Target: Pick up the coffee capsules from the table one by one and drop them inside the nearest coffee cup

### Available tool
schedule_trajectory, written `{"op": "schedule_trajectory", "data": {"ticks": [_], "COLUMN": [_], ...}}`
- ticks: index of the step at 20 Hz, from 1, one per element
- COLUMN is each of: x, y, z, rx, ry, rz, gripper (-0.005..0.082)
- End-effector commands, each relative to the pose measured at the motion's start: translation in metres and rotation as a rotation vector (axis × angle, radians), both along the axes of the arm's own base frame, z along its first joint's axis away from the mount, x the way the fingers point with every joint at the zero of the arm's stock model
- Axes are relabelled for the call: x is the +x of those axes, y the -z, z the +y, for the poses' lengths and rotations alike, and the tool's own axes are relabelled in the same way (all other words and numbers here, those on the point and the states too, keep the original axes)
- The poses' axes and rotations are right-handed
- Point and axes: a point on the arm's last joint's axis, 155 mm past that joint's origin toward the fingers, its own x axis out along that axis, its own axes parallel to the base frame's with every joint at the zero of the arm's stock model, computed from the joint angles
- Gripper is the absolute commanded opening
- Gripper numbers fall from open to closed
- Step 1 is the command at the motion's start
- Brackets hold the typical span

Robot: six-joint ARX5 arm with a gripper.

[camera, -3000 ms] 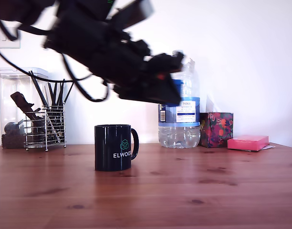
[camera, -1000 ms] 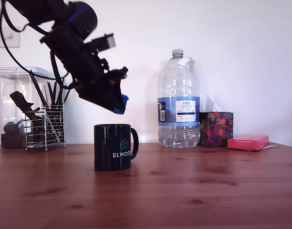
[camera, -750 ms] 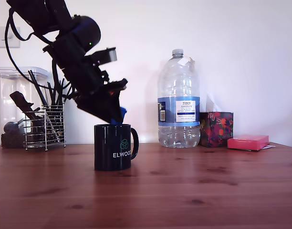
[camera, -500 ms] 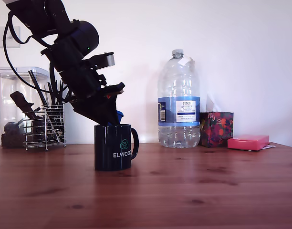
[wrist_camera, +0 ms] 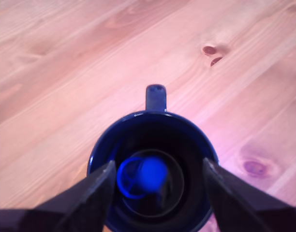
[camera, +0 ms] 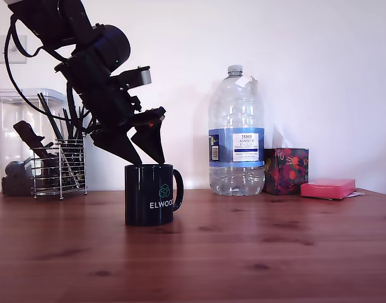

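The near stretch of the table [camera: 256,265] is seen as bare wood, so room for moving is judged ample there. Further in, the coffee cup [camera: 149,194] is stood upright, well clear of the front edge. The blue capsule [wrist_camera: 140,176] is seen lying inside it. The gripper [camera: 142,158] is held just above the rim, jaws spread and empty, evidently so the drop falls inside. Along the far edge, a wire holder [camera: 58,169] and water bottle [camera: 236,132] are set well apart from the cup.
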Motion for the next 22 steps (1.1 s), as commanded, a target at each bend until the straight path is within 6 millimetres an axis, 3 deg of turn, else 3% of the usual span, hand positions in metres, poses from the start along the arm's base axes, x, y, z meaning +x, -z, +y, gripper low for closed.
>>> {"op": "schedule_trajectory", "data": {"ticks": [1,4,10,13,18,22], "x": [-0.003,-0.018,-0.06,-0.091,-0.129,-0.16], "y": [-0.011,-0.023,-0.026,-0.019,-0.029,-0.022], "z": [-0.004,-0.002,0.005,0.012,0.032,0.04], "rx": [-0.019,-0.017,-0.032,-0.061,-0.168,-0.191], "ry": [0.013,0.024,0.062,0.062,-0.022,-0.019], "rz": [-0.003,0.02,0.108,0.077,-0.016,-0.027], "gripper": [-0.0028,-0.002,-0.002,-0.002,-0.002,-0.002]}}
